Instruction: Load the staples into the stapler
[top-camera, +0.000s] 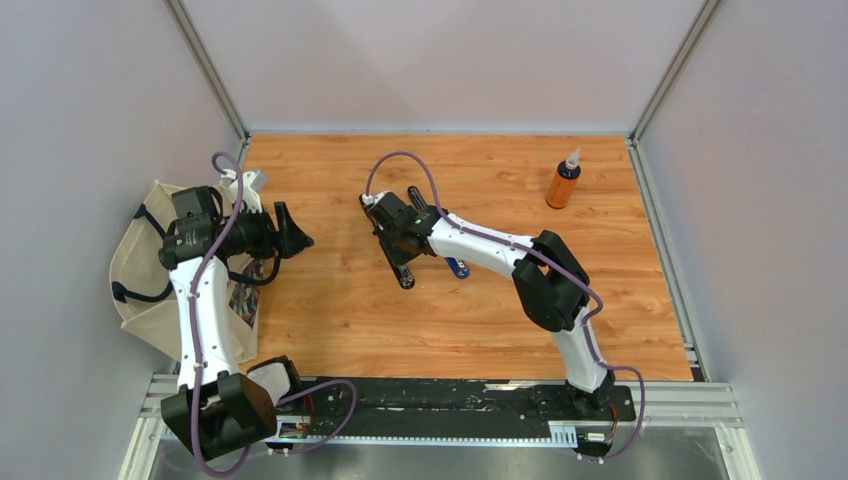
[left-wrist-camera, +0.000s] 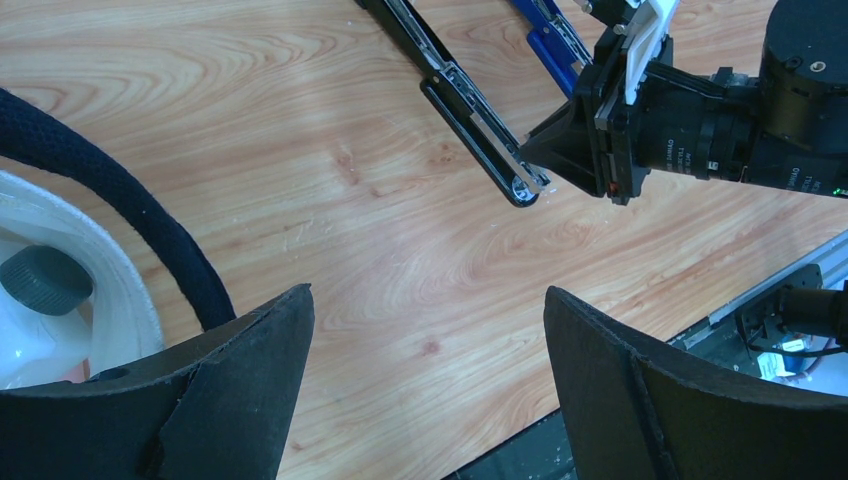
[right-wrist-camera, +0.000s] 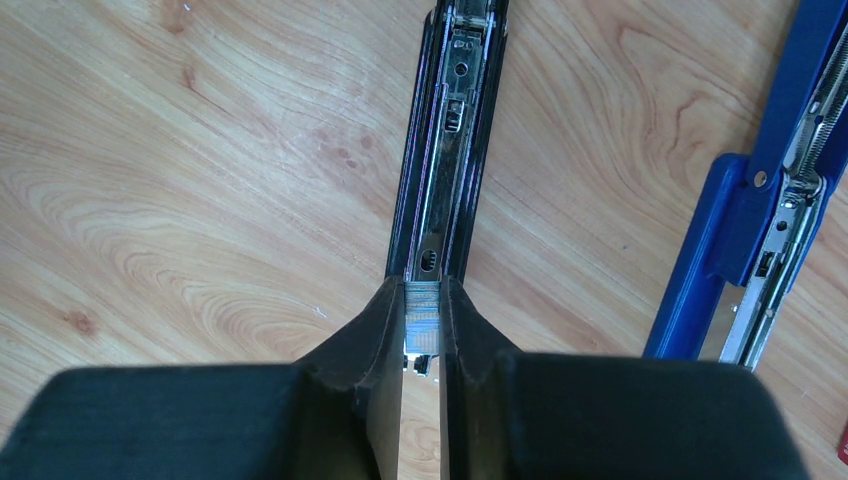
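Staples (right-wrist-camera: 421, 318): one short silvery strip is pinched between the two fingers of the right hand (right-wrist-camera: 420, 300), which is clamped shut on it. The strip sits right at the near end of the black stapler (right-wrist-camera: 445, 150), in line with its metal channel. Whether it rests in the channel or just above it cannot be told.

Black stapler: lying on the wooden table (top-camera: 450, 330), opened out, channel facing up. It runs straight away from the right hand in the wrist view.

Blue stapler (right-wrist-camera: 730, 230): also opened, lying on the table just to the right of the black one and apart from it, its metal rail exposed.

Left hand (left-wrist-camera: 430, 300): fingers wide apart, nothing between them. It hangs over bare table at the left side, well apart from both staplers and facing toward them.

Cloth bag (top-camera: 140, 290): beige with dark straps, at the table's left edge under the left arm.

Orange bottle (top-camera: 563, 182): upright at the far right of the table, well apart from the staplers.
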